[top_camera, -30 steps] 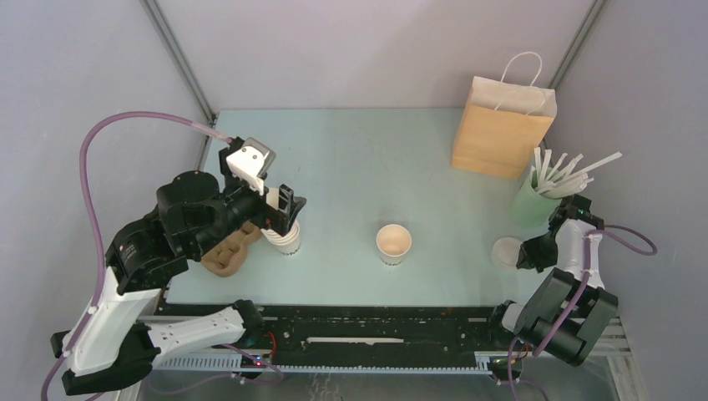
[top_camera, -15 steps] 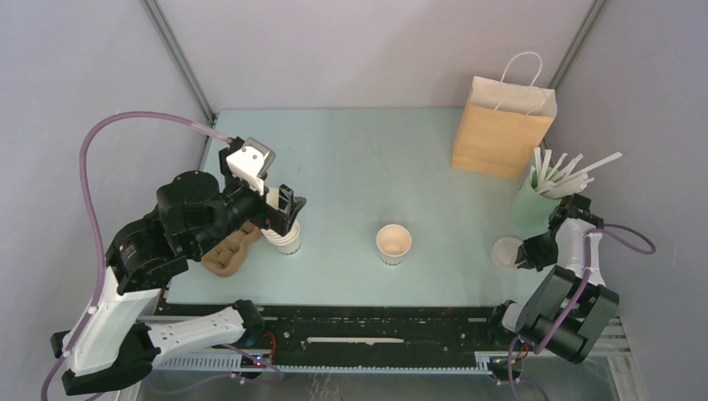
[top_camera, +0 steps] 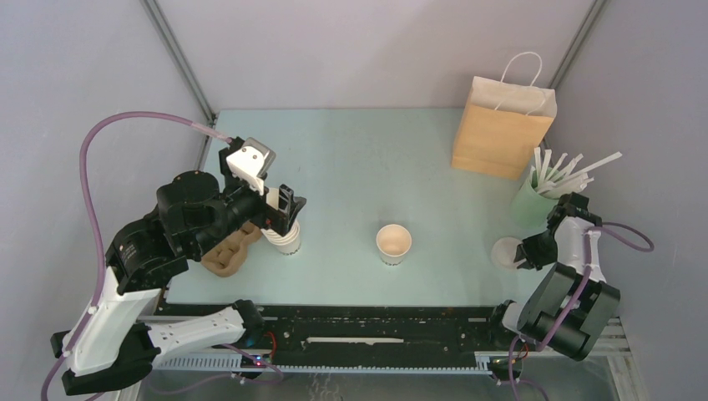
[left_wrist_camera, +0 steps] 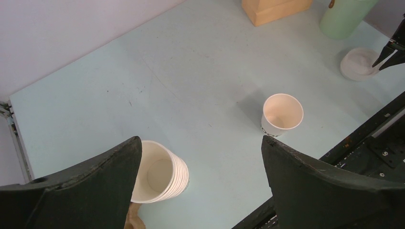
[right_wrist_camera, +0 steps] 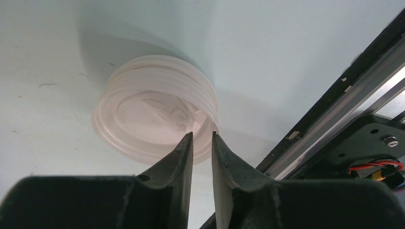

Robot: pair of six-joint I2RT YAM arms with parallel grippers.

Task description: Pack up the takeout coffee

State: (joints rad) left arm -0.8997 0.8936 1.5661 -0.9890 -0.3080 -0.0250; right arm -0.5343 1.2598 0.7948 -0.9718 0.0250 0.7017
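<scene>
Right gripper (right_wrist_camera: 201, 136) fingers, now slightly parted, stay at the rim of the lid stack (right_wrist_camera: 143, 119). Left gripper (left_wrist_camera: 200, 145) remains spread wide. The paper cup (top_camera: 393, 243) is unmoved.

Table (top_camera: 351, 159): pale mint-green top, matte, faint scuffs, evenly lit.
Back wall (top_camera: 367, 50): plain grey.
Side walls (top_camera: 67, 83): plain grey, left and right.
Struts (top_camera: 179, 58): bare metal, slanting up at both back corners.
Rail (top_camera: 376, 322): black, along near edge.

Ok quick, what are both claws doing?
Left claw: wide open, holding nothing.
Right claw: open just a crack, tips at the lid stack, gripping nothing visible.
</scene>
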